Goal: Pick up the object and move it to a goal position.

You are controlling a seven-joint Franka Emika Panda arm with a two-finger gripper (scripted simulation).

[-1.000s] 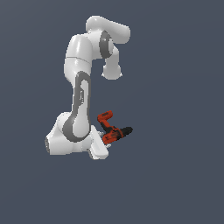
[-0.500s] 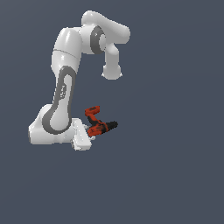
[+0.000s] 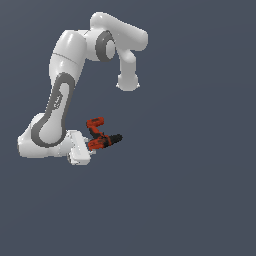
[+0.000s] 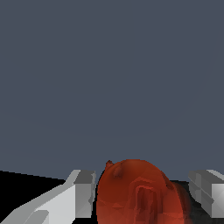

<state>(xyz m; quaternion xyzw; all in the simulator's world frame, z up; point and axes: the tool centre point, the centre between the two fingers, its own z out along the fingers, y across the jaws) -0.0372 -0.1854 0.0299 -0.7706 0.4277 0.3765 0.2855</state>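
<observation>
The object, a small red-orange and black drill [image 3: 101,138], is held at the gripper in the exterior view, its black chuck tip pointing to the exterior view's right. The white hand of my gripper [image 3: 81,150] sits right beside it. In the wrist view the drill's red body [image 4: 135,192] fills the space between my two grey fingers. One finger [image 4: 85,192] is against the red body. The other finger [image 4: 204,192] stands at its other side, with a dark patch between. My gripper [image 4: 142,194] is closed on the drill and holds it.
The white hand and wrist stand directly beside the drill on the exterior view's left. The arm's upper links [image 3: 117,40] arch over it. Everything else is plain grey-blue background.
The arm and drill now sit further toward the exterior view's left in the picture. The upper links have swung out to the left. The drill stays by the hand.
</observation>
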